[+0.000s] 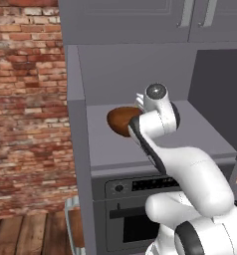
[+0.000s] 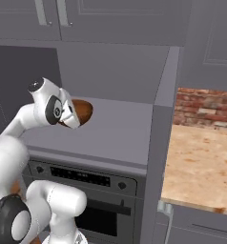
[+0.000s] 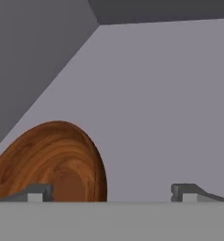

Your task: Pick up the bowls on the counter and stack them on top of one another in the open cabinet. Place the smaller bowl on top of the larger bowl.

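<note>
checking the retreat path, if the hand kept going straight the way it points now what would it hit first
Probably the cabinet's grey back wall. The open hand points into the shelf niche, with the brown bowl off to one side by one fingertip, though depth is hard to judge.

Rendered kitchen. Evidence: built-in oven (image 1: 133, 211) with knobs and a dark display strip sat under a grey shelf niche (image 2: 115, 131); grey cabinets (image 1: 155, 20) with bar handles ran above it. Red brick backsplash (image 1: 26, 99) covered the wall, and a tan stone-look counter (image 2: 201, 167) sat beside the tall unit. A brown bowl (image 1: 121, 119) stood on the shelf.
</note>
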{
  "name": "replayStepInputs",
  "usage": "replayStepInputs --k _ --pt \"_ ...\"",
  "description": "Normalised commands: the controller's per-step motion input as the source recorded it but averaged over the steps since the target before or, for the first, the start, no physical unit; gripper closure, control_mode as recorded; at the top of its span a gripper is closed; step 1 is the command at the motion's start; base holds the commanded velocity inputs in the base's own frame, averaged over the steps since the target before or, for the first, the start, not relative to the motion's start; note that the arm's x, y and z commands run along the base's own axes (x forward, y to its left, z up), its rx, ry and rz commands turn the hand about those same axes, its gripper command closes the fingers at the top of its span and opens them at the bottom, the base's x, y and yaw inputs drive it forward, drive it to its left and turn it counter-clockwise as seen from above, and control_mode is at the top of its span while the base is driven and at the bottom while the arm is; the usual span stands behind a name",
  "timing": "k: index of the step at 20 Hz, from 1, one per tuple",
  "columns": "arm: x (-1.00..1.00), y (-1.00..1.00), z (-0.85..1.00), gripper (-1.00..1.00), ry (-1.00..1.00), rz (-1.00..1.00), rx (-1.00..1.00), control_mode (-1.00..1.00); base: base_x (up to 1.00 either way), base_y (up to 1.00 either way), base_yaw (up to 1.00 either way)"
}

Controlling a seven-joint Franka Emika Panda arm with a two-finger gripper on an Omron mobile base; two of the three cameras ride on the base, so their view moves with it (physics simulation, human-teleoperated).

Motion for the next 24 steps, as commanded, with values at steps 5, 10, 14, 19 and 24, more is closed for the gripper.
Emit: replayStepInputs --k 5,10,14,19,24 --pt "-0.54 0.0 0.48 -1.0 -0.05 0.0 0.03 -1.0 0.0 0.0 0.0" --pt "-0.62 0.01 0.4 -1.0 -0.01 0.0 0.06 -1.0 0.0 0.0 0.0" --pt "-0.62 0.0 0.31 -1.0 -0.02 0.0 0.06 -1.0 0.0 0.0 0.0" --pt "-0.62 -0.01 0.31 -1.0 -0.03 0.0 0.06 -1.0 0.0 0.0 0.0" --pt "-0.62 -0.02 0.12 -1.0 -0.08 0.0 0.04 -1.0 0.0 0.0 0.0"
